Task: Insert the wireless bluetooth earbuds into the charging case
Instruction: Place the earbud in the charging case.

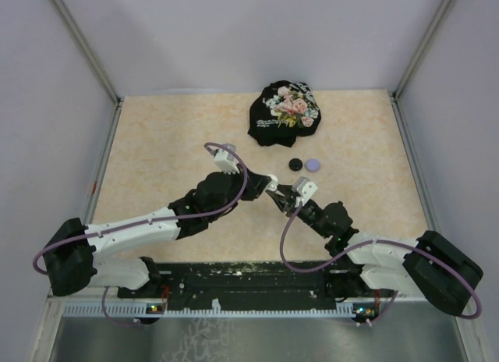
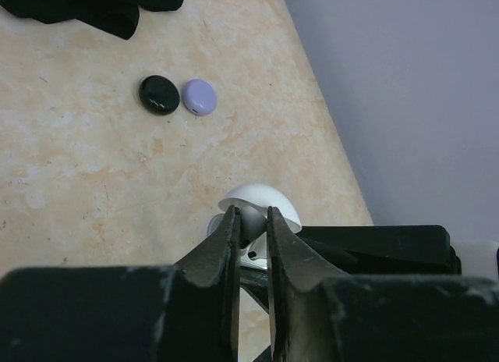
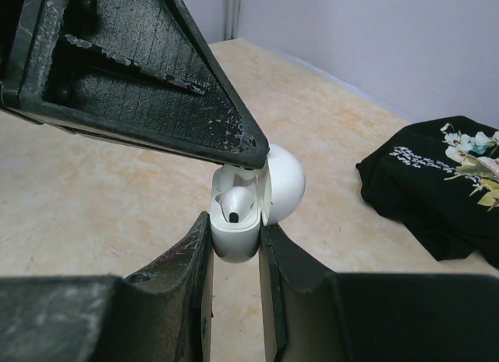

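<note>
My right gripper (image 3: 234, 236) is shut on the base of a white charging case (image 3: 234, 243), held above the table with its domed lid (image 3: 284, 181) open. One white earbud (image 3: 236, 204) sits in the case. My left gripper (image 2: 251, 215) is shut on a second pale earbud (image 2: 253, 223) and holds it right at the open case (image 2: 261, 196); its black fingers (image 3: 156, 81) cover the far side of the case's mouth. In the top view the two grippers meet at mid-table, the left gripper (image 1: 269, 182) and the right gripper (image 1: 284, 196) tip to tip.
A black round puck (image 1: 295, 165) and a lavender round puck (image 1: 313, 165) lie side by side just beyond the grippers; they also show in the left wrist view, the black puck (image 2: 159, 94) and the lavender puck (image 2: 199, 97). A black floral cloth (image 1: 284, 112) lies at the back.
</note>
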Robot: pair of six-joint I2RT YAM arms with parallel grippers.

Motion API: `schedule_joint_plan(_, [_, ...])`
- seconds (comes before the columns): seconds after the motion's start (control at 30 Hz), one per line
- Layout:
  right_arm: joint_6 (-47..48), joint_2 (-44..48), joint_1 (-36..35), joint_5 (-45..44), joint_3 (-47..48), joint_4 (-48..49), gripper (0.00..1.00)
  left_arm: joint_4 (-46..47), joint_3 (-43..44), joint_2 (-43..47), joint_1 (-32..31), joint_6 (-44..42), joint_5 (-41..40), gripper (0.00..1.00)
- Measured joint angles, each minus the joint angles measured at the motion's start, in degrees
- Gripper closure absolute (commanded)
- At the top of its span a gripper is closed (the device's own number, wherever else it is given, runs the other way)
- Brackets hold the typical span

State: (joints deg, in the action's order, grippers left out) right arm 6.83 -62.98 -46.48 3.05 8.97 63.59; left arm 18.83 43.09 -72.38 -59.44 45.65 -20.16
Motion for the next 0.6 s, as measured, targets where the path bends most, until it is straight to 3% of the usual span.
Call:
schedule_joint_plan(0.2, [0.0, 0.0, -0.02, 0.02, -0.04, -0.2, 1.0, -0.92, 0.22, -0.09, -0.26, -0.04, -0.15, 0.76])
schedule_joint_plan(0.6, [-0.35, 0.09, -0.02, 0.0, -0.39, -0.42, 1.0, -6.4, 3.06, -0.59, -2.67, -1.44, -3.48, 0.49])
